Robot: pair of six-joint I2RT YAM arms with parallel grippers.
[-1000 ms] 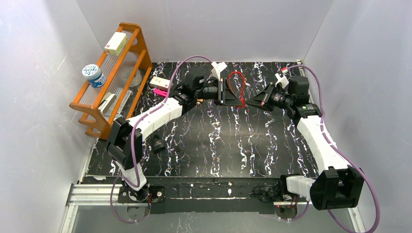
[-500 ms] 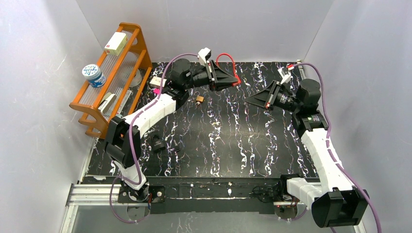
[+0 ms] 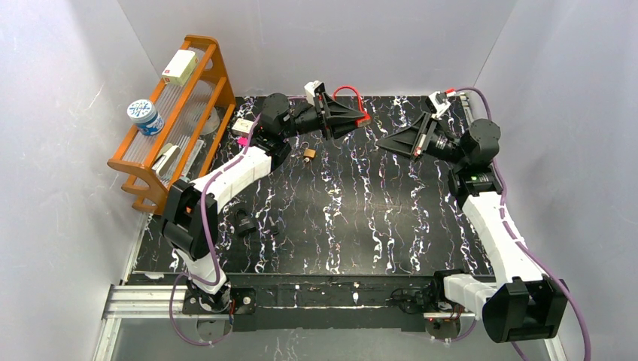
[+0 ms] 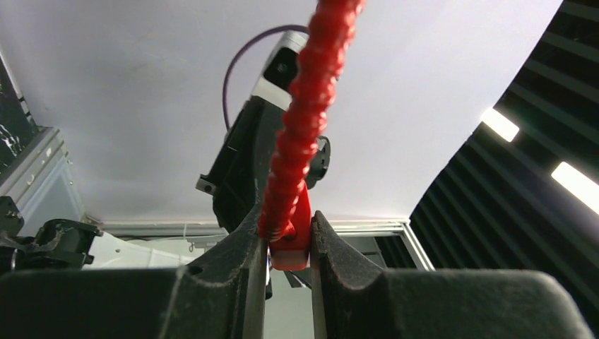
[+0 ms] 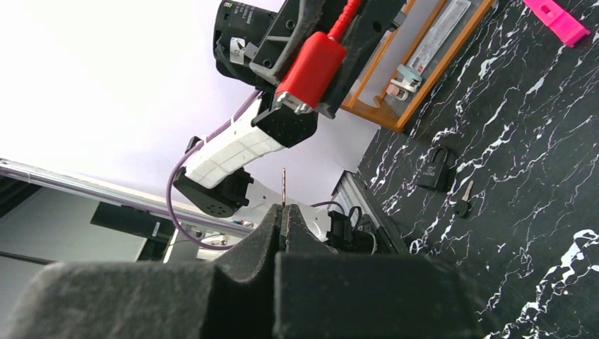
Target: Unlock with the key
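A red cable lock, a blocky red plastic body with a ribbed red cable rising from it, is held in the air above the far edge of the bench, a little right of its middle. The left gripper pinches the lock body between its two black fingers, which press against its sides. In the overhead view the cable arcs up and back in a loop behind the fingers.

Facing it from the right, and apart from it, the right gripper has its fingers pressed together on a thin silver metal key. Seen edge-on from the right wrist, the key stands out past the fingertips as a narrow sliver, pointing towards the lock.

Below them lies the black bench with white marble veining. A small brass padlock sits on it near the far edge, under the left arm. A black padlock lies towards the left edge with a small loose key just beside it. A bright pink plastic piece lies near the far left corner. An orange wooden rack stands along the left edge, holding a white box and a blue and white round tub.
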